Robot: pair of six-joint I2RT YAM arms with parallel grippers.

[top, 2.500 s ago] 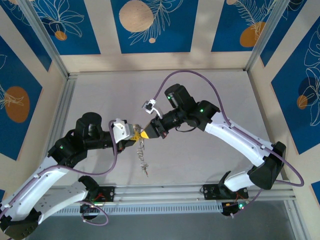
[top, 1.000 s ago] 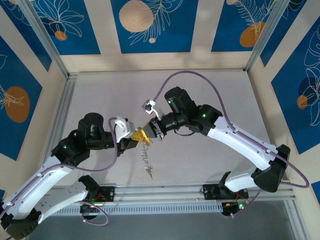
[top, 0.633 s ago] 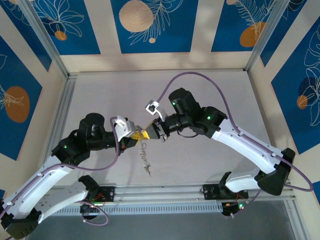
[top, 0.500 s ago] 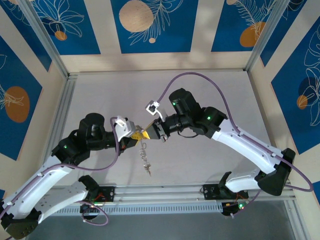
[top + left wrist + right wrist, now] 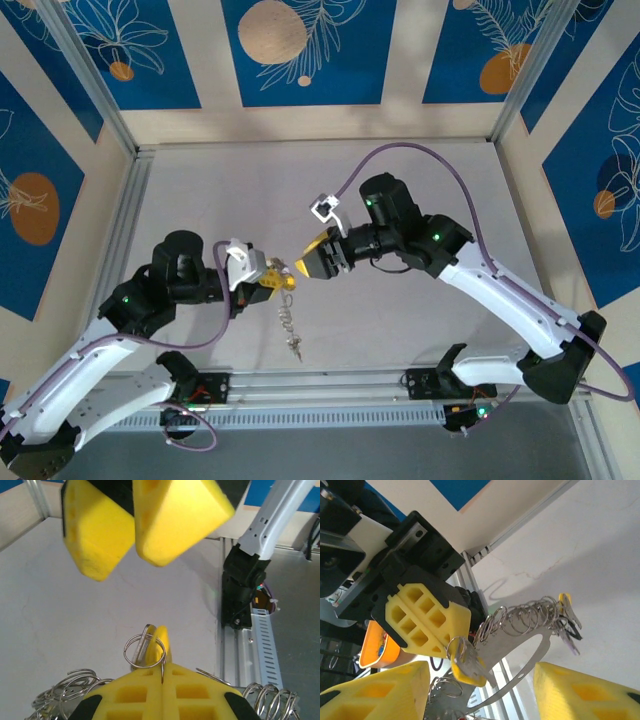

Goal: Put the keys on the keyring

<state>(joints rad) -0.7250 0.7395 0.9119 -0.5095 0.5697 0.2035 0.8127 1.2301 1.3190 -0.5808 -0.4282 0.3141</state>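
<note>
With the left fingers [image 5: 135,695] clamped on a yellow-tagged key [image 5: 467,667], keyring [image 5: 517,680] dangling beneath above the worktop [image 5: 200,200], the parted, empty right fingers [image 5: 375,690] should pinch the wire just beside that key

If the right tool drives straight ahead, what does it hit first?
Probably the key sticking out of the shut left tool, between the open fingers of the right tool; depth unclear.

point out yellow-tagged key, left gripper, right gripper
yellow-tagged key [image 5: 469,668], right wrist view, on its head
left gripper [image 5: 281,282], top external view, between its fingers
right gripper [image 5: 303,268], top external view, between its fingers
</note>
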